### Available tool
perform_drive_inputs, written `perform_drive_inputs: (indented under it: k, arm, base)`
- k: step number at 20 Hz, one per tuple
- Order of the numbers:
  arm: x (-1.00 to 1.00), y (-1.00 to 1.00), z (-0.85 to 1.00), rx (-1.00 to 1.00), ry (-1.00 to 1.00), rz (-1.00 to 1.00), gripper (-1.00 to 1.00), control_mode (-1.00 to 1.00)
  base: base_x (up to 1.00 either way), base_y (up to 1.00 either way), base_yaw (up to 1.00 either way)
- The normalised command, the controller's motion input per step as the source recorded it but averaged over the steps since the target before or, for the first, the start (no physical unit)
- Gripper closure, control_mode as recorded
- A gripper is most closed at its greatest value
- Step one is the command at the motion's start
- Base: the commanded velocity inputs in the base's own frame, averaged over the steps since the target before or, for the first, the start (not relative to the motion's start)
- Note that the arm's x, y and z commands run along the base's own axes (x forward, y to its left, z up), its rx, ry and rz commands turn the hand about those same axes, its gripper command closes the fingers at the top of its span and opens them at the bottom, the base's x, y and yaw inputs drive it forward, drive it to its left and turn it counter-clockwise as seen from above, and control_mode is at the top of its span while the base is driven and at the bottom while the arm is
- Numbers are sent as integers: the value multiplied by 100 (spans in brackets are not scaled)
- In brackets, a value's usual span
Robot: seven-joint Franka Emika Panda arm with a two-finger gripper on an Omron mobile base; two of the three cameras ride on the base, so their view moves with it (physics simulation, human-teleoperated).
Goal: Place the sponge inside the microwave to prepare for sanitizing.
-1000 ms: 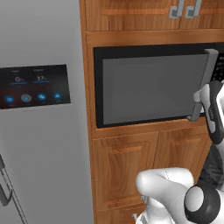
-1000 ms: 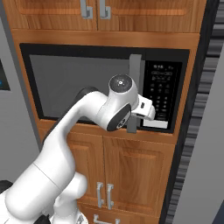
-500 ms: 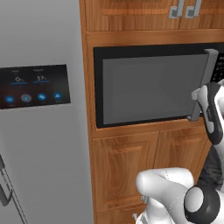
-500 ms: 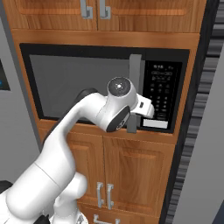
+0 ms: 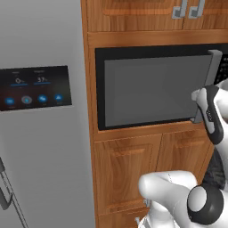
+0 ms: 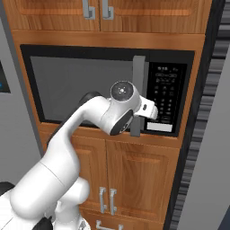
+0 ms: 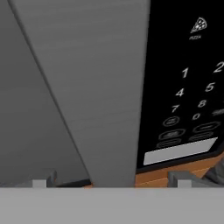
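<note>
Fingers (image 7: 43, 180) stand spread either side of the microwave (image 7: 65, 65) handle (image 7: 109, 96).

the grey handle (image 7: 103, 87) of the microwave (image 7: 26, 96) rises close up between the pincer (image 7: 111, 179) tips, which stand wide apart on either side of its lower end. right of it lies the black keypad (image 7: 188, 83) with white digits and a pizza icon, above wood trim (image 7: 175, 168).

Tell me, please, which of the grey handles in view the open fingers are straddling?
The microwave's vertical bar handle, beside the black keypad; one of the fingers sits on each side of it. The small cabinet handles above are untouched.
</note>
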Motion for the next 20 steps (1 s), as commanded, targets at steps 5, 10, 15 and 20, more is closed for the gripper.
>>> perform_drive_inputs:
  k: [5,10,15,20]
  arm:
    - [31,-17,0,0,0,2,-100,-100]
    - [21,-27,0,0,0,6,-100,-100]
    - [20,-1,-1,0,-5,2,-100,-100]
    - [20,0,0,0,-5,0,-100,-100]
  base:
    - [0,0,0]
    - [0,0,0]
    - [0,0,0]
    - [0,0,0]
